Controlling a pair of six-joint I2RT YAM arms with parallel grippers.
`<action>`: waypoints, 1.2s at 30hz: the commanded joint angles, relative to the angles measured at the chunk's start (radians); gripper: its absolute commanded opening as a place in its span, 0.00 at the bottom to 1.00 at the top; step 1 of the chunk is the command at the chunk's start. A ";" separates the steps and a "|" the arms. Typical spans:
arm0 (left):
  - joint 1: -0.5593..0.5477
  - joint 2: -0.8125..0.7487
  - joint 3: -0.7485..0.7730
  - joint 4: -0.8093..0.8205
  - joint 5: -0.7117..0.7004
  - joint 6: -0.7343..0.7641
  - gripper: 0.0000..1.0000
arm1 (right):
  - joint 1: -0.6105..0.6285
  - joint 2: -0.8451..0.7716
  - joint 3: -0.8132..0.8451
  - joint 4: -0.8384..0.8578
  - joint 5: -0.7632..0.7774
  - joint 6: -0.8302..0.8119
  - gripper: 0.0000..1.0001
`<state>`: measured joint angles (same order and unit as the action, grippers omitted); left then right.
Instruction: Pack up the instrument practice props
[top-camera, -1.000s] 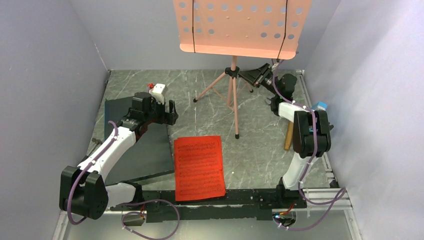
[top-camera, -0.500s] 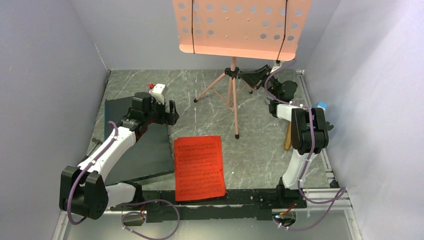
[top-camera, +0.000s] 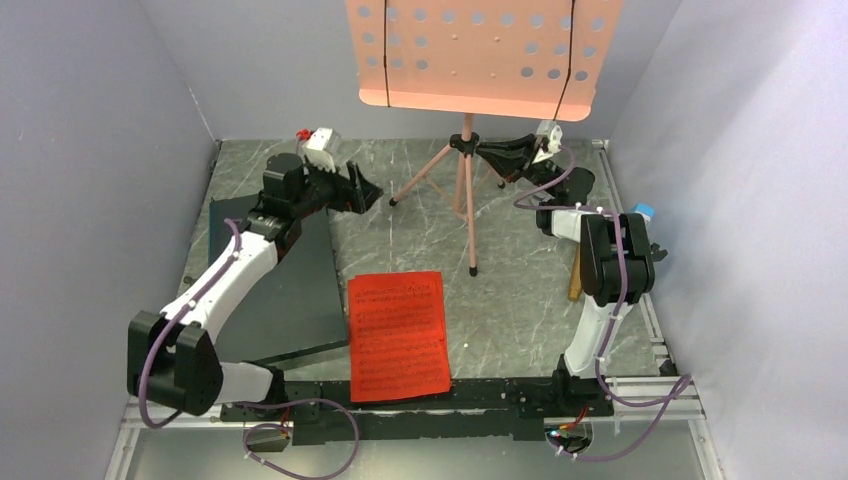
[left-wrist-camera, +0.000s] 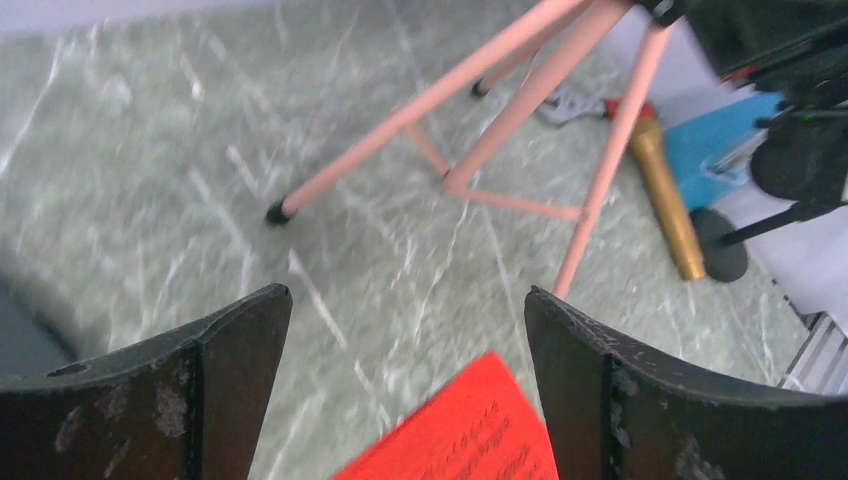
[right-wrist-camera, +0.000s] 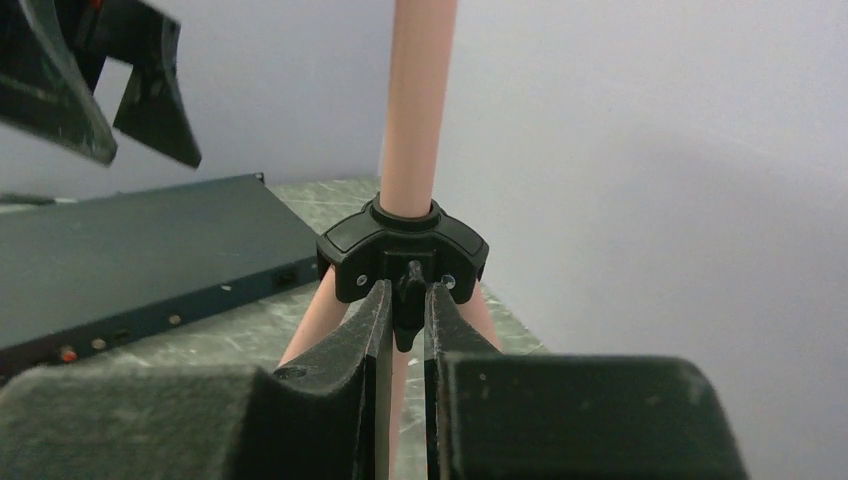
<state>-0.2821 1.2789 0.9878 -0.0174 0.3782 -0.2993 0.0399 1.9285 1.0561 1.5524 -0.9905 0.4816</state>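
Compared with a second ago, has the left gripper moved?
Yes. The left gripper has shifted toward the back wall and rightward, nearer the left foot of the pink stand.

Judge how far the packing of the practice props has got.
Done: nothing looks packed. The music stand stands unfolded, the red sheet music lies flat and the gold microphone lies on the table. In hand: the right gripper pinches the stand's collar knob; the left gripper hovers open nearby. Left: everything.
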 joint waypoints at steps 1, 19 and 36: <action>-0.042 0.090 0.103 0.273 0.086 -0.046 0.92 | -0.007 0.067 0.022 0.161 -0.103 -0.194 0.06; -0.198 0.587 0.516 0.788 0.114 -0.016 0.91 | -0.022 -0.046 -0.178 0.159 0.249 -0.157 0.40; -0.391 0.543 0.315 1.045 -0.200 0.232 0.93 | 0.214 -0.337 -0.681 0.129 0.726 -0.157 0.44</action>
<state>-0.6132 1.8866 1.2800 0.9367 0.3126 -0.2157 0.2146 1.6344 0.4194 1.5188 -0.4164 0.3672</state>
